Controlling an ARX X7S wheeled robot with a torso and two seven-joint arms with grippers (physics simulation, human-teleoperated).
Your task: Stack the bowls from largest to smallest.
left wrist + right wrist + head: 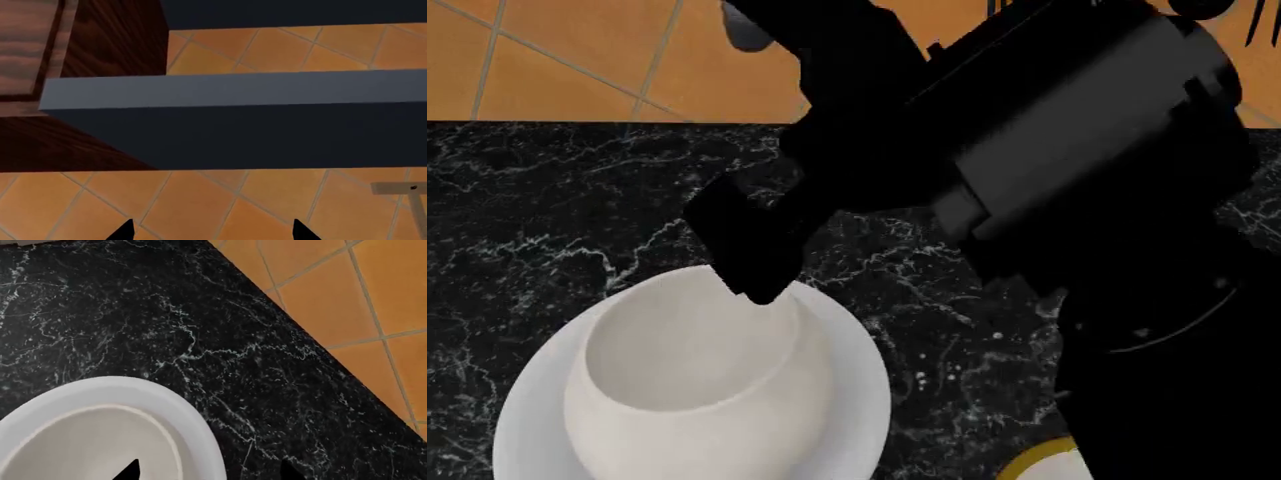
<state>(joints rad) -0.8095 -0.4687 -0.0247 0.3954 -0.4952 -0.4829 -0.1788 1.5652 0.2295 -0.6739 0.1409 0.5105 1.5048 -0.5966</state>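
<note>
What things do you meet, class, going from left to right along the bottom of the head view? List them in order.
Wide shallow white bowl → deep cream-white bowl sitting inside it → bare black marble countertop → yellow-rimmed small bowl, only its edge showing.

A black marble worktop (547,210) with white veining is lying in front of an orange tiled wall (347,295). A dark wooden cabinet (113,40) is standing beside a grey slab (233,90).

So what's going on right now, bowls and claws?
Right gripper open over deep bowl, which sits in wide bowl. Left gripper open, empty. Yellow-rimmed bowl unstacked.
</note>
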